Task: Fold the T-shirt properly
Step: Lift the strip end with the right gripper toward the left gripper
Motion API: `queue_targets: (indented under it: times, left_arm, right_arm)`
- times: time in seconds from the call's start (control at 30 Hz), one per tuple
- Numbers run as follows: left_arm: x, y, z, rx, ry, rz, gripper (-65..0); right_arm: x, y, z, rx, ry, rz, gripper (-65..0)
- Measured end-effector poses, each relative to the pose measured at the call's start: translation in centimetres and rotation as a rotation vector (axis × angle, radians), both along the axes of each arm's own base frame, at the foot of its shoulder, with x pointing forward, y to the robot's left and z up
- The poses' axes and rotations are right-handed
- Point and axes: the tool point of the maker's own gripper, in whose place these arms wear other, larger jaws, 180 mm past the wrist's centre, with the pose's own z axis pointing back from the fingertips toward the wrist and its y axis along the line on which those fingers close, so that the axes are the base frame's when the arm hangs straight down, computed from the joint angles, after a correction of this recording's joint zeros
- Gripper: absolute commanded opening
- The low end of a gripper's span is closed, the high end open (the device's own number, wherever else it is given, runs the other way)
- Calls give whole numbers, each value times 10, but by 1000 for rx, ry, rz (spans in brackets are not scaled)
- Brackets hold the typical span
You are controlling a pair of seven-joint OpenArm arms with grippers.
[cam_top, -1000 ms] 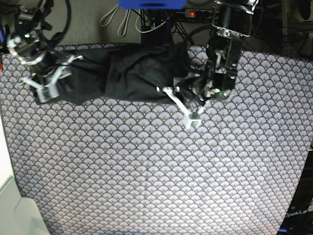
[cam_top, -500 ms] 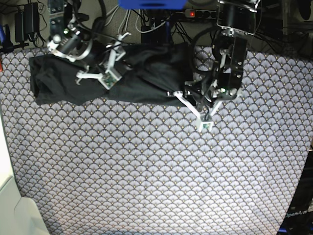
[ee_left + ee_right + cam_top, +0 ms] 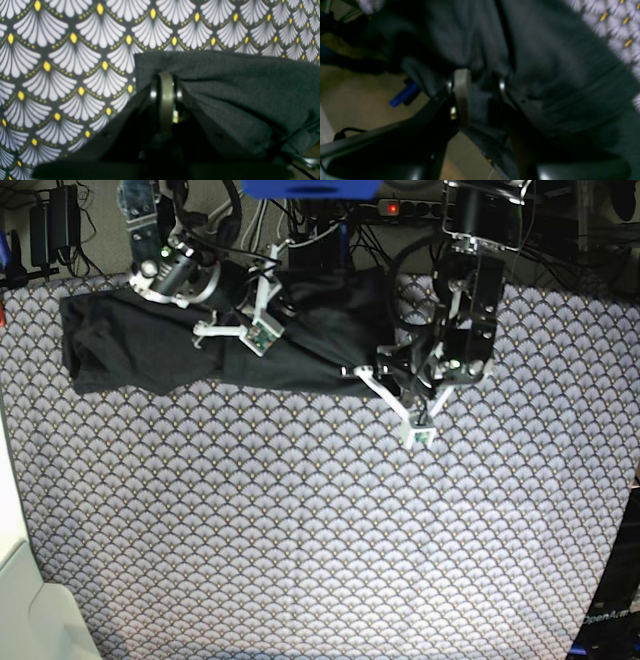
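The dark T-shirt (image 3: 150, 345) lies bunched in a long band along the back of the table. My right gripper (image 3: 238, 315) is over the band's upper middle, near the back edge. In the right wrist view its fingers (image 3: 461, 87) stand a little apart, with a fold of the T-shirt (image 3: 545, 62) between them; the view is blurred. My left gripper (image 3: 392, 383) is at the shirt's lower right end. The left wrist view shows this gripper (image 3: 165, 82) shut, pinching the T-shirt (image 3: 237, 82) by its corner edge.
A fan-patterned cloth (image 3: 320, 530) covers the table. Cables and a power strip (image 3: 400, 208) run behind the back edge, next to a blue object (image 3: 310, 188). A white surface (image 3: 20, 600) sits at the lower left. Bare floor (image 3: 370, 100) shows past the table edge.
My right arm left the shirt's left end and moved right to its upper middle, and its jaws have narrowed. The left gripper shifted slightly right and kept its pinch.
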Motion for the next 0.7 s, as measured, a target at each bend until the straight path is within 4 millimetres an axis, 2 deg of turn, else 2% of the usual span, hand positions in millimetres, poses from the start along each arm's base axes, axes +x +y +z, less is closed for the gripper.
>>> queue_targets:
  times: [0.17,0.33,0.4,0.57,0.7]
  left_arm:
    - [0,0,0,-1,0,1,-646]
    - [1,1,0,1,-1,2,-646]
    - [1,1,0,1,-2,3,-646]
    - [2,2,0,2,-2,5,-646]
    - [2,2,2,1,-6,5,-646]
  right_arm:
    - [-9,-10,-10,-29,26,12,-524]
    - [-34,-32,-11,-92,44,46,-525]
    - [-37,-41,-13,-115,52,49,-525]
    - [-37,-76,-17,-163,66,-38,-525]
    - [-17,-111,-9,-202,24,-143,-525]
